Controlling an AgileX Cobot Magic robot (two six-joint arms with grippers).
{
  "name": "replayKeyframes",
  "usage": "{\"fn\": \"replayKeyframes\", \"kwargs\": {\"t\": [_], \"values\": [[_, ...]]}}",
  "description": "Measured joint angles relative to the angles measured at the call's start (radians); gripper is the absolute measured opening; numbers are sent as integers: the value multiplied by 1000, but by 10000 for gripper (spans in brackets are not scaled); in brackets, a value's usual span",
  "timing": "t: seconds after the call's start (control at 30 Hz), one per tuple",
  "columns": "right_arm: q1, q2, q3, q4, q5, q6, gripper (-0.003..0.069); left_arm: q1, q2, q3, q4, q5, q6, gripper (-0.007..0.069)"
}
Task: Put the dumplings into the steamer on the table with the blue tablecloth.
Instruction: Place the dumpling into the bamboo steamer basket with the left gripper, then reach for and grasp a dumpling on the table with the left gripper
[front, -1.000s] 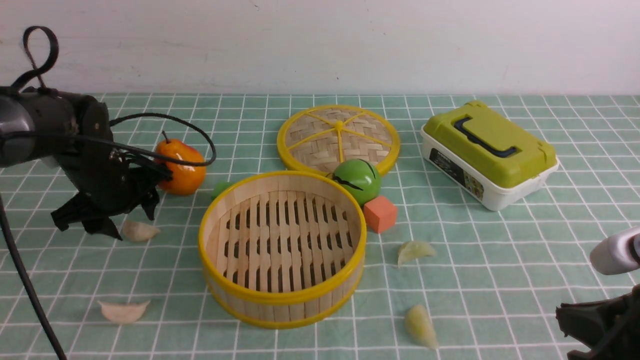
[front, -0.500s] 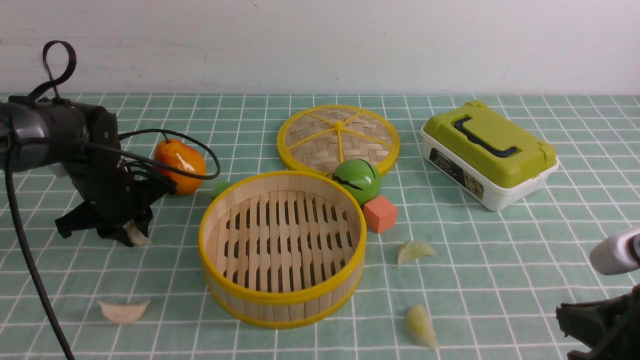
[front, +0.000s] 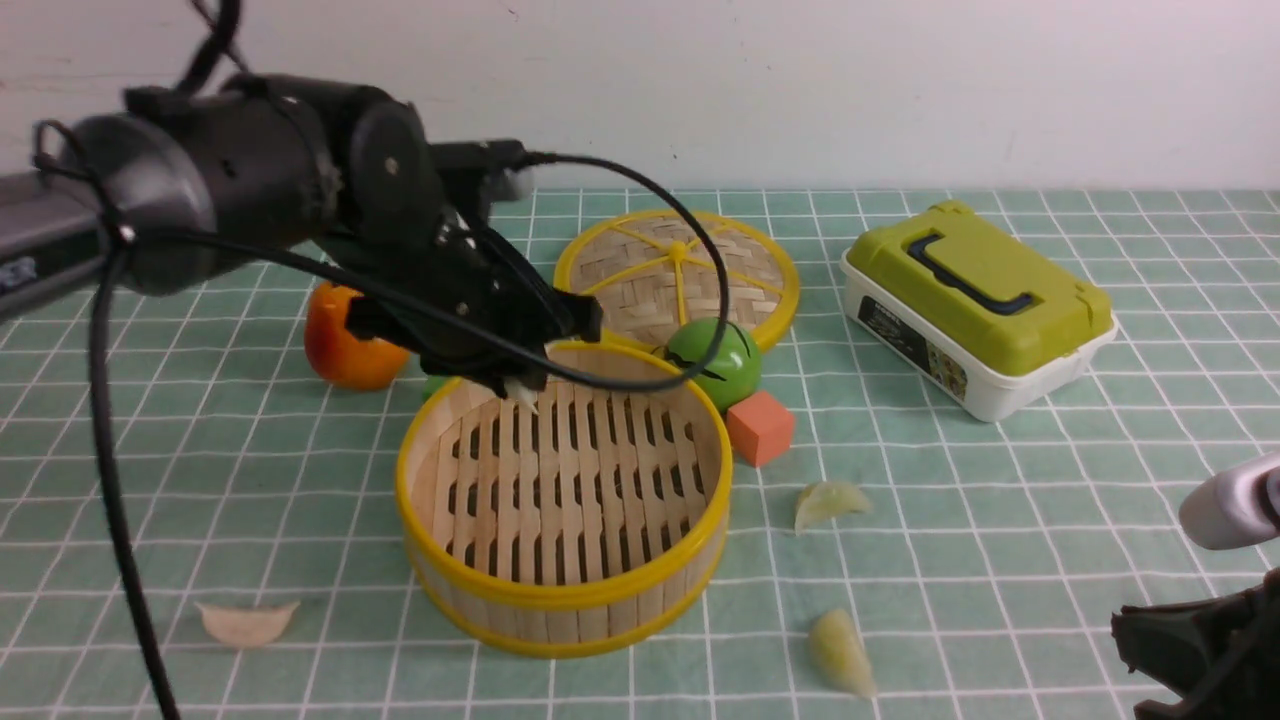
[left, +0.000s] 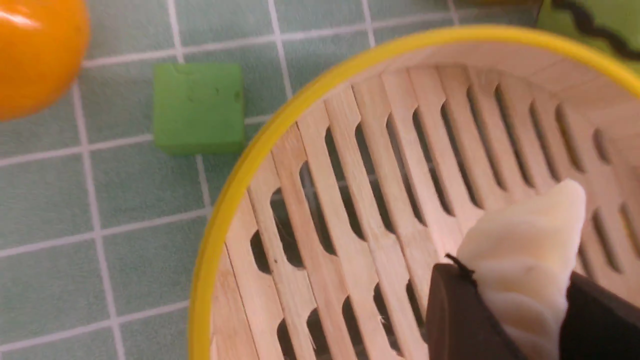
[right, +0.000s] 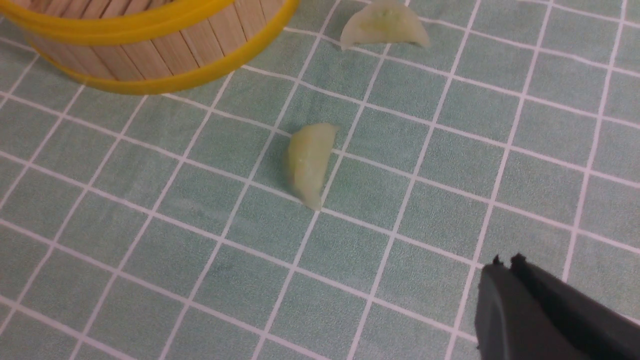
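Observation:
My left gripper (front: 520, 385) is shut on a cream-white dumpling (left: 525, 260) and holds it above the far left part of the steamer (front: 565, 600), a round bamboo basket with yellow rims, also in the left wrist view (left: 220, 215). A second cream-white dumpling (front: 245, 622) lies on the cloth at the near left. Two pale yellow-green dumplings (front: 828, 502) (front: 842, 652) lie right of the steamer; both show in the right wrist view (right: 385, 22) (right: 309, 162). My right gripper (right: 505, 262) is shut and empty, held up at the near right.
The steamer's flat woven lid (front: 678, 272) lies behind it. A green ball (front: 715, 362) and an orange cube (front: 760, 427) sit at its far right, a small green cube (left: 199, 107) and an orange fruit (front: 345, 350) at its far left. A green-lidded box (front: 980, 305) stands far right.
My left gripper closed on the cream-white dumpling on the cloth at the left, lifted it and carried it right, over the steamer's far left rim. The right arm has not moved.

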Motion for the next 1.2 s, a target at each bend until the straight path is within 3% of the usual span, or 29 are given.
{"fn": "replayKeyframes", "kwargs": {"t": [0.27, 0.43, 0.6, 0.87, 1.0, 1.2], "values": [[0, 0, 0, 0, 0, 0, 8, -8, 130, 2, 66, -48, -17, 195], [0, 0, 0, 5, 0, 0, 15, -9, 120, 2, 73, -44, -27, 376], [0, 0, 0, 5, 0, 0, 20, -9, -8, 2, 128, 86, -25, 465], [0, 0, 0, 62, 0, 0, 23, 41, -209, 164, 198, 324, 136, 459], [0, 0, 0, 95, 0, 0, 25, 102, -195, 348, 246, 231, 295, 440], [0, 0, 0, 101, 0, 0, 31, 157, -195, 468, 285, 53, 386, 433]]}}
